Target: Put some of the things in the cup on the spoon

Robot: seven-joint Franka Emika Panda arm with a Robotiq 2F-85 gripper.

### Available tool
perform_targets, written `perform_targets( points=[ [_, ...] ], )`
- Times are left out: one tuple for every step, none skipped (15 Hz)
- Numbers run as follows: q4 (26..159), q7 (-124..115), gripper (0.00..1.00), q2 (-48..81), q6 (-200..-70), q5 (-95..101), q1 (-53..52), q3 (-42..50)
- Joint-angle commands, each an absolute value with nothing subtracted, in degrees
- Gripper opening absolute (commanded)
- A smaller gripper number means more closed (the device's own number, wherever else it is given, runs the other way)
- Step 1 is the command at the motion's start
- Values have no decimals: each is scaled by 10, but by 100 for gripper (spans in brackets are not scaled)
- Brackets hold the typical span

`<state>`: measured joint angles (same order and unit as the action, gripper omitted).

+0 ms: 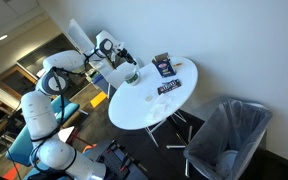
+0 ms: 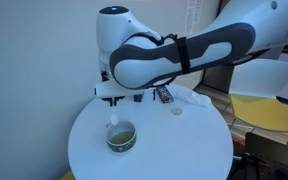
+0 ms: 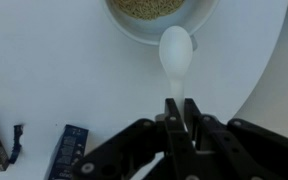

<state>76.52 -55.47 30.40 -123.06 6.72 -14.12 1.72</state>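
Note:
The small dark-green cup (image 2: 121, 137) stands on the white round table (image 2: 179, 150) and holds fine tan grains. In the wrist view its rim (image 3: 142, 34) is at the top edge. My gripper (image 3: 175, 112) is shut on the handle of a white spoon (image 3: 176, 52). The spoon's bowl points at the cup and lies just at its near rim. In both exterior views the gripper (image 2: 117, 100) (image 1: 124, 63) hangs right above the cup (image 1: 132, 75). The spoon's bowl looks empty.
Two dark printed packets (image 1: 163, 65) (image 1: 170, 87) lie on the table (image 1: 149, 108) beyond the cup; they also show in the wrist view (image 3: 69, 152) at the lower left. A small white lid (image 2: 178, 110) lies nearby. A yellow chair (image 1: 229, 135) stands beside the table.

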Motion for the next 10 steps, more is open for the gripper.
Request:
perform_targets(
  points=[
    [812, -542, 3, 272, -1249, 69, -141, 11],
    [817, -540, 3, 270, -1249, 69, -141, 10],
    [824, -536, 3, 266, -1249, 67, -140, 7],
    [832, -531, 3, 263, -1249, 66, -140, 4],
    [840, -525, 3, 259, -1252, 67, -141, 2],
    [848, -520, 3, 256, -1256, 69, -142, 1],
    [854, -516, 3, 254, -1259, 71, -143, 0],
    [862, -515, 3, 252, -1268, 76, -146, 1],
    [869, -510, 3, 250, -1277, 76, -146, 0],
    [880, -504, 3, 248, -1294, 80, -147, 0]
  ],
)
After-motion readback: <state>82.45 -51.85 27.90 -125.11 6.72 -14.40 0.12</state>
